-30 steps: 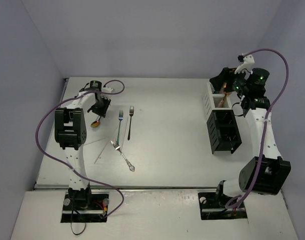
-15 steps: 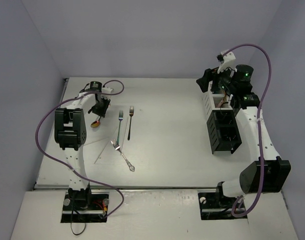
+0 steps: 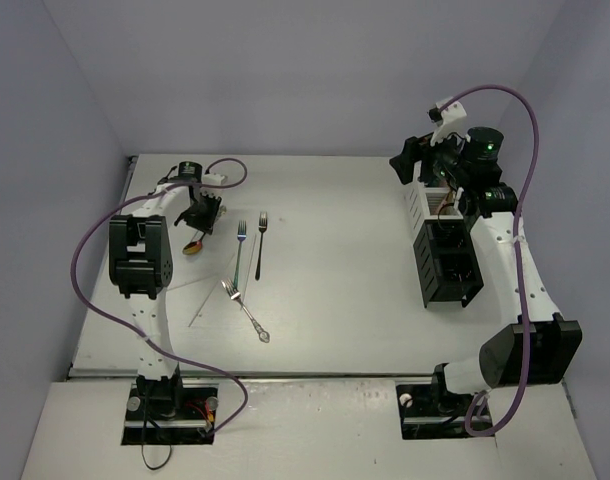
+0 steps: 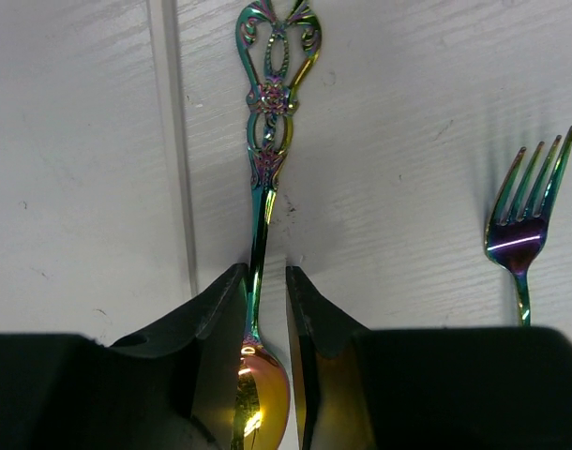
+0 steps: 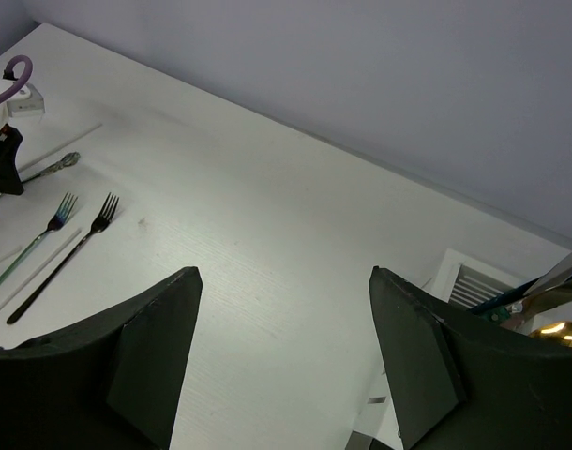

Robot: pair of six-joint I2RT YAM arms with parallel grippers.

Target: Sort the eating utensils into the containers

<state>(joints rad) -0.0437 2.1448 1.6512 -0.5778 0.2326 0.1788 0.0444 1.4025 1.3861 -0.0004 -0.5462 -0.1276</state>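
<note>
My left gripper [image 3: 199, 212] [image 4: 264, 272] is nearly shut around the gold spoon [image 4: 267, 150]. The spoon's neck sits between the fingers and its ornate handle points away over the table. A teal-handled fork [image 3: 239, 248] [image 4: 519, 239], a dark fork [image 3: 260, 243] and a silver fork [image 3: 245, 310] lie right of it, beside thin pale sticks [image 3: 210, 295]. My right gripper [image 3: 410, 160] [image 5: 284, 274] hangs open and holds nothing, above the far left corner of the white container [image 3: 417, 205] [image 5: 474, 281]. That container holds some cutlery [image 5: 549, 300]. The black container [image 3: 447, 262] stands in front of it.
Purple cables loop over both arms [image 3: 85, 250]. The left wall runs close to my left arm. The table's back edge [image 3: 275, 157] lies just beyond both grippers. Bare tabletop [image 3: 335, 260] lies between the forks and the containers.
My right arm has swung left and back from over the containers, so its gripper now hangs past the white box's far left corner. The left gripper and spoon have barely moved.
</note>
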